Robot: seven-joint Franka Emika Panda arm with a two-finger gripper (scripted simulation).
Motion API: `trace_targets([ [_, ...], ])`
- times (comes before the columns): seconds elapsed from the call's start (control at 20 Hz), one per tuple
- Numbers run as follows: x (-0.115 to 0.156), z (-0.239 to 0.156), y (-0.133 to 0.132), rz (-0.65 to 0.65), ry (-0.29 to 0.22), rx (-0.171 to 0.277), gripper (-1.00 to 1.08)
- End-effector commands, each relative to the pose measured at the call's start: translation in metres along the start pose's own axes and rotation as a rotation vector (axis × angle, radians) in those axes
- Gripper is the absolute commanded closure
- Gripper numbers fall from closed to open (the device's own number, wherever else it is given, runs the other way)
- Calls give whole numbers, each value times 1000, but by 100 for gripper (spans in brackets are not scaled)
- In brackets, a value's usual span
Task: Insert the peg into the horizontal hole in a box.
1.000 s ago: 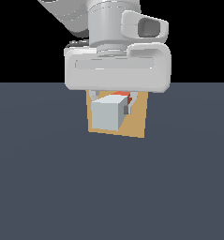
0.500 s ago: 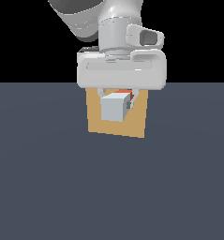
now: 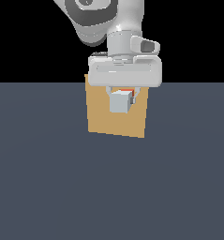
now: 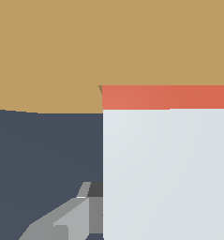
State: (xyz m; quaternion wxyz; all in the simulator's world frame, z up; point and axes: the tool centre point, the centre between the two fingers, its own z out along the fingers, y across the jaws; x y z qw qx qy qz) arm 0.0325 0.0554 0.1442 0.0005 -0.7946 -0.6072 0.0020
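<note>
The tan box (image 3: 101, 117) stands on the dark floor, its flat face toward the exterior view. My gripper (image 3: 121, 98) hangs in front of that face, shut on the peg (image 3: 120, 102). The peg points at the box, pale end toward the camera, with a sliver of its red end (image 3: 126, 90) showing behind. In the wrist view the pale peg (image 4: 165, 173) runs to its red end (image 4: 165, 97), which meets the box face (image 4: 52, 51). A thin dark edge of the hole (image 4: 100, 87) shows at the red end's corner; the rest is hidden. One finger (image 4: 62, 220) shows beside the peg.
The dark grey-blue floor (image 3: 48, 187) spreads all around the box. The arm's white wrist and hand (image 3: 125, 70) cover the box's top edge in the exterior view.
My gripper has carried the peg toward the exterior view's right and away, closer to the box face. The peg looks smaller and less of its red end shows.
</note>
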Motion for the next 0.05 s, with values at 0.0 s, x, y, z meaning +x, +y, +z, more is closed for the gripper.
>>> trace_targets([
  [0.0, 7, -3, 2, -2, 4, -7, 108],
])
